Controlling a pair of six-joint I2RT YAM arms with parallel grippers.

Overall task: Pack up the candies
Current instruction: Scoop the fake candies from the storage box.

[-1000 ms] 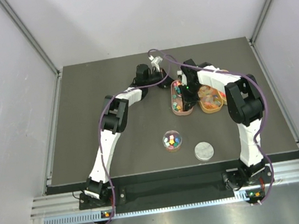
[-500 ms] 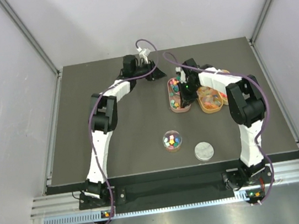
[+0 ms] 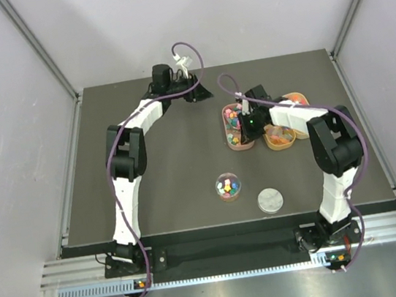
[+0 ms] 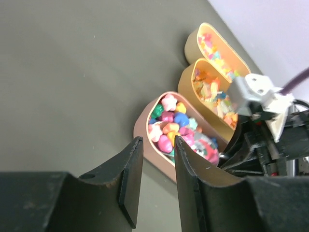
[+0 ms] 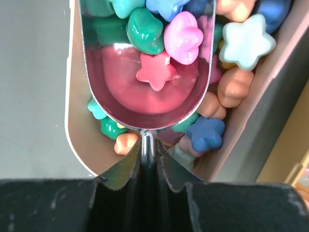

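Observation:
Multicoloured candies point(image 5: 244, 38), stars and other shapes, fill a pinkish oval tray point(image 5: 72, 121). My right gripper point(image 5: 148, 151) is shut on the thin handle of a metal scoop point(image 5: 145, 92). The scoop lies in that tray with a few candies point(image 5: 157, 70) in its bowl. In the top view the right gripper point(image 3: 248, 122) is over this tray point(image 3: 225, 124). My left gripper point(image 3: 196, 93) hovers at the back of the table, left of the trays. Its jaws stand a little apart and hold nothing point(image 4: 157, 143). The left wrist view shows the same candies point(image 4: 173, 121).
Two orange oval trays point(image 3: 280, 143) point(image 3: 298, 97) with mixed-colour pieces lie right of the first tray. A small round clear jar point(image 3: 227, 186) holding some candies stands near the front middle. Its silver disc lid point(image 3: 269, 199) lies to its right.
My left arm has swung left and back, away from the trays. My right gripper with the scoop has shifted slightly in the multicoloured tray.

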